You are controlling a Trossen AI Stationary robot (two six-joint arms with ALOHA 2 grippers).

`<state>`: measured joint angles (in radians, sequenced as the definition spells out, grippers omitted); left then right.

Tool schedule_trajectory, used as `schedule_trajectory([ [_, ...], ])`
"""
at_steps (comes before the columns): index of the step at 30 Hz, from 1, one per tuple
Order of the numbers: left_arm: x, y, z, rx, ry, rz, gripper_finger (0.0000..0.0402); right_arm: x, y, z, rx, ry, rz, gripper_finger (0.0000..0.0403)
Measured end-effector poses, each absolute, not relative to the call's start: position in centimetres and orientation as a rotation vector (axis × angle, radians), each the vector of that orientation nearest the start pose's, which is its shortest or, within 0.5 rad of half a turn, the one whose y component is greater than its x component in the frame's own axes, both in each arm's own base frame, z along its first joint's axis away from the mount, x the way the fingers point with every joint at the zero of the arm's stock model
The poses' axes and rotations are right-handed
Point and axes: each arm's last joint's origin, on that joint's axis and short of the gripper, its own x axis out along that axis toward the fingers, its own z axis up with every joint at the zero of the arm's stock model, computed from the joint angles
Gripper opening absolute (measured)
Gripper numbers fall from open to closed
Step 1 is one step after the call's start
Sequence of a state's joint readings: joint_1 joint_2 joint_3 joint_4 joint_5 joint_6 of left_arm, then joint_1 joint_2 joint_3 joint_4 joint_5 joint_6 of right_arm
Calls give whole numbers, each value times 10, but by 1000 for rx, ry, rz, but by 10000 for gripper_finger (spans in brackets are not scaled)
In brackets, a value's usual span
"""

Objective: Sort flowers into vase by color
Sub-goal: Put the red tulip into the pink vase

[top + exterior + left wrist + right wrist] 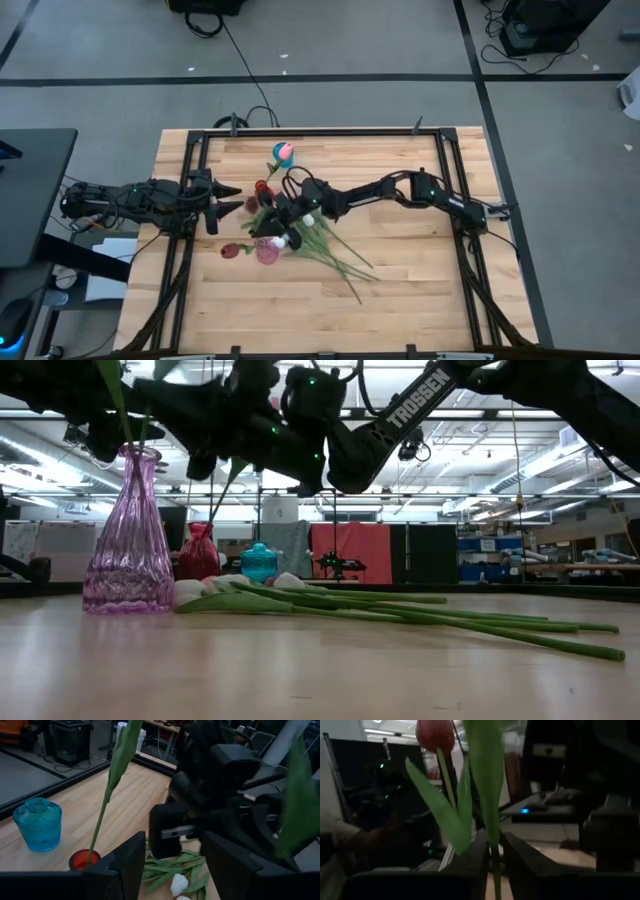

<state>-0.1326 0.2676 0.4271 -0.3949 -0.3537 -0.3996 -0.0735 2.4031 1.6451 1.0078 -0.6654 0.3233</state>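
Several tulips (325, 245) lie on the table with their stems toward the right (400, 610) and white heads (177, 884) toward the vases. My right gripper (268, 222) hovers over them, opening around a red-headed tulip's stem. My left gripper (225, 200) waits open at the table's left, facing the right gripper. A purple vase (130, 550) holds stems. A red vase (84, 860) holds one stem with a leaf. Behind it stands a blue vase (37, 822). The tulip's green stem (495, 837) stands between my right gripper's two opening fingers, just below the leaves. The fingers lie level across the stem, pointing toward the table's left. The tulip stands upright with its red head above the fingers; the stem's lower end is out of view.
A black metal frame (190, 190) runs along the table's sides. A dark red head (232, 250) shows beside the purple vase (267, 250); a pink head sits over the blue vase (283, 153). Bare wood (400, 290) lies toward the near and right edges.
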Motion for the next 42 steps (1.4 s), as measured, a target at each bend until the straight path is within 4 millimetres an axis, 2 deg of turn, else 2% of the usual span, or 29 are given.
schedule_trajectory([
  [7, 89, -2, 245, -352, 228, 275, 203, 520, -34, 178, 263, -28, 670, 133],
  [12, 89, -2, 245, -354, 221, 273, 203, 514, -32, 190, 163, 145, 621, 164],
  [20, 89, -2, 245, -355, 221, 274, 203, 486, -25, 229, 13, 387, 535, 175],
  [27, 89, -2, 245, -355, 222, 274, 204, 456, -6, 235, -42, 709, 437, 172],
  [29, 89, -2, 245, -355, 223, 274, 203, 446, -3, 231, -52, 803, 385, 172],
  [32, 89, -2, 245, -355, 223, 274, 203, 431, -1, 214, -36, 918, 268, 172],
  [38, 89, -2, 245, -355, 223, 275, 203, 401, -5, 183, -24, 1094, -78, 172],
  [42, 89, -1, 245, -355, 218, 291, 203, 389, -6, 166, 56, 1169, -172, 172],
])
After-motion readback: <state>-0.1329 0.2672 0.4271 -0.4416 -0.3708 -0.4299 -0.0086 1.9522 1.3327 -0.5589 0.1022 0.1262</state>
